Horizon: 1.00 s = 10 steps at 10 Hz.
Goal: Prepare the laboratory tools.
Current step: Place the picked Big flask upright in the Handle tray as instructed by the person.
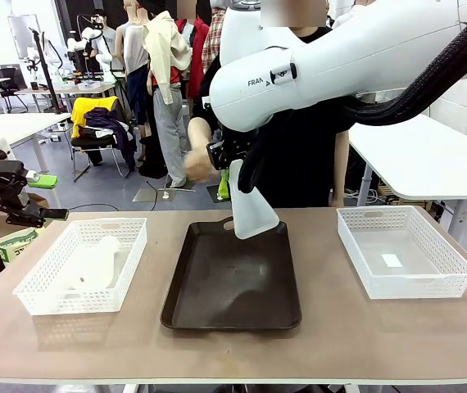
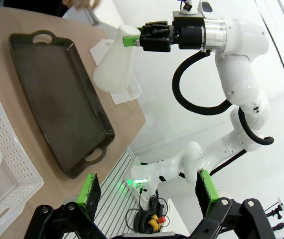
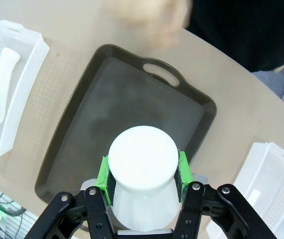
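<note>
Tray (image 1: 217, 286): dark, with handles, flat on the middle of the table.
Right claw (image 2: 130, 41): clamped on the narrow neck of a milky flask, carrying it.
Held flask (image 1: 250, 209): in the air over the tray's far end, tilted, wide base lowest, clear of the tray floor.
Second flask (image 1: 94, 262): lying on its side in the left basket (image 1: 33, 282), the white one left of the tray.
Left claw (image 2: 148, 194): spread wide, nothing between its green pads, well left of the tray, past that basket.
Right basket (image 1: 418, 286): white, right of the tray.
Person's hand (image 1: 194, 166): blurred, beyond the tray's far end, just beside the right claw.
</note>
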Each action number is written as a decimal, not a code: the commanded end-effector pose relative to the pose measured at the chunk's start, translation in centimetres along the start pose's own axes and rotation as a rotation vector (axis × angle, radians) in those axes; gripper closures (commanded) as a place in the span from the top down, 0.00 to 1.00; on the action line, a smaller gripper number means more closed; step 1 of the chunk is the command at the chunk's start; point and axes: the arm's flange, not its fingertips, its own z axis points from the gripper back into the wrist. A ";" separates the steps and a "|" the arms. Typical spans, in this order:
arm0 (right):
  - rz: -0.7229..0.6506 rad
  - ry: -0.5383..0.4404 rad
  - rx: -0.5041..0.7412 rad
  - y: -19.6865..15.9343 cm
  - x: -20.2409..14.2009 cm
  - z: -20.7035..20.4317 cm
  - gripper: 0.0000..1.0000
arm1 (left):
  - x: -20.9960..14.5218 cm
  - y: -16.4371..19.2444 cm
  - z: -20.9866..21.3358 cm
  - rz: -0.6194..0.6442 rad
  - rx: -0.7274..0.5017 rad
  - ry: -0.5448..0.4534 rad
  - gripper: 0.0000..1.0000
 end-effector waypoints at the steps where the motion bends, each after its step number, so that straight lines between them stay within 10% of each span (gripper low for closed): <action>1: 0.000 0.000 0.000 0.0 0.0 0.0 0.00 | 0.0 -0.2 0.1 -0.001 -0.011 -0.001 1.00; 10: 0.648 -0.658 0.342 -2.9 -2.4 1.4 0.00 | 0.0 -0.2 0.1 -0.001 -0.011 -0.001 1.00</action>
